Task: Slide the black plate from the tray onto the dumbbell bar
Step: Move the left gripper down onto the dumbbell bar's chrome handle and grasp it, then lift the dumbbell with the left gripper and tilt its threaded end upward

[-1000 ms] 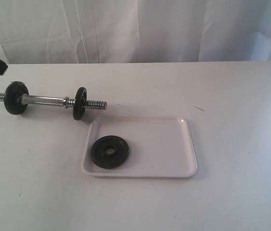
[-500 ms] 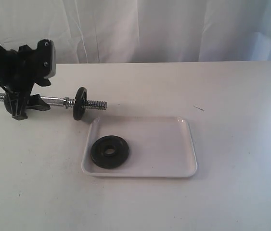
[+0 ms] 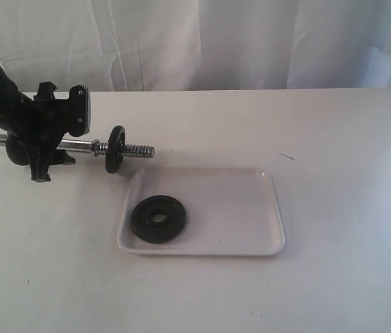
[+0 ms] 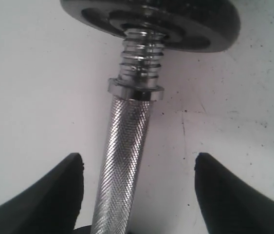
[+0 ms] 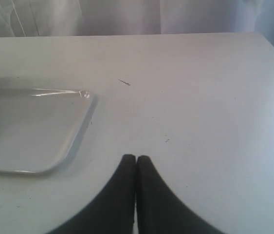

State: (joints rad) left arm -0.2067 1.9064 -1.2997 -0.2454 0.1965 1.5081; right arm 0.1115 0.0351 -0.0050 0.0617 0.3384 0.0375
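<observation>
The black plate (image 3: 157, 219) lies flat in the left part of the white tray (image 3: 251, 208). Behind the tray's left corner the dumbbell bar (image 3: 84, 146) rests on the table, a black disc (image 3: 115, 149) standing near its right threaded end. My left gripper (image 3: 42, 163) is down over the bar's left half and hides the left disc. In the left wrist view the gripper (image 4: 139, 165) is open, the knurled dumbbell bar (image 4: 124, 161) running between its fingers toward a disc (image 4: 175, 19). My right gripper (image 5: 136, 158) is shut on nothing, off the tray (image 5: 73, 141) corner; it is out of the exterior view.
A white curtain (image 3: 251, 41) hangs behind the white table (image 3: 348, 173). A small dark mark (image 3: 287, 157) lies on the table behind the tray's right corner.
My left arm came in from the left edge and has dropped lower over the bar's left half. The bar, the tray and the plate have not moved.
</observation>
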